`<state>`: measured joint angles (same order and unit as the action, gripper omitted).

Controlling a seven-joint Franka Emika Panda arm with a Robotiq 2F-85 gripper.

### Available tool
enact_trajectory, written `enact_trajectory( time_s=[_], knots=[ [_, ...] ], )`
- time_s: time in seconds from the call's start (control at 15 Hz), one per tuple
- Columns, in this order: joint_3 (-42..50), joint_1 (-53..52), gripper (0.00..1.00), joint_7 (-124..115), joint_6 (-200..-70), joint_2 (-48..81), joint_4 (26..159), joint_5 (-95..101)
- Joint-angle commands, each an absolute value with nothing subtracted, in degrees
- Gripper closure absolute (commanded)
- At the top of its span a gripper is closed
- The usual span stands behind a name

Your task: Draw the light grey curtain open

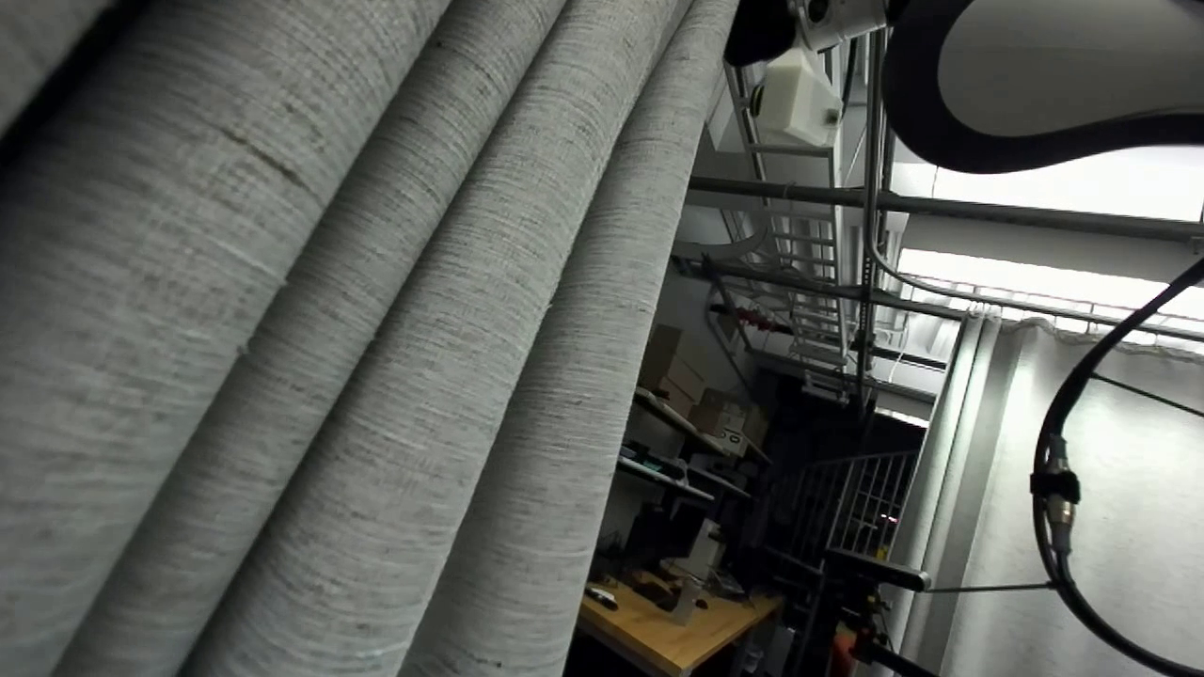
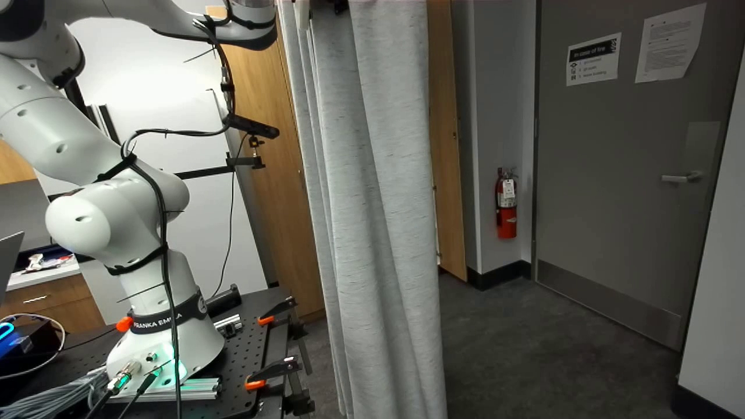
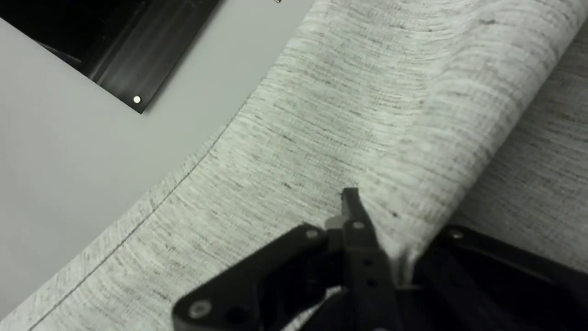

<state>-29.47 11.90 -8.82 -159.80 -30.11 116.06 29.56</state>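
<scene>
A pale wall [image 3: 96,165] and a black panel [image 3: 119,41] fill the upper left of the wrist view. The light grey curtain [image 3: 275,156] slants from lower left to upper right, and at bottom centre the claw [image 3: 402,257] pinches a narrow fold of it. That bite looks small, so a hard pull could let the cloth slip, worse if the curtain binds at its top, which no view shows.

In an exterior view the curtain hangs bunched down the middle, with the robot arm [image 2: 137,209] at left and a grey door [image 2: 605,174] at right, both missing from the wrist view.

In an exterior view its folds fill the left half, past them a wooden desk [image 1: 691,635] at bottom centre; the pinch cannot be made out.
</scene>
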Motion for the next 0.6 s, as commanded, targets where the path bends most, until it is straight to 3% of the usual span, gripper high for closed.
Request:
enact_trajectory(
  time_s=[0.0, 0.53],
  knots=[
    [-35.23, 9.04, 1.00, -9.91, -152.14, -28.65, 117.08, 31.51],
    [-40.97, 4.33, 1.00, -9.38, -143.64, -28.10, 113.60, 36.21]
  ],
)
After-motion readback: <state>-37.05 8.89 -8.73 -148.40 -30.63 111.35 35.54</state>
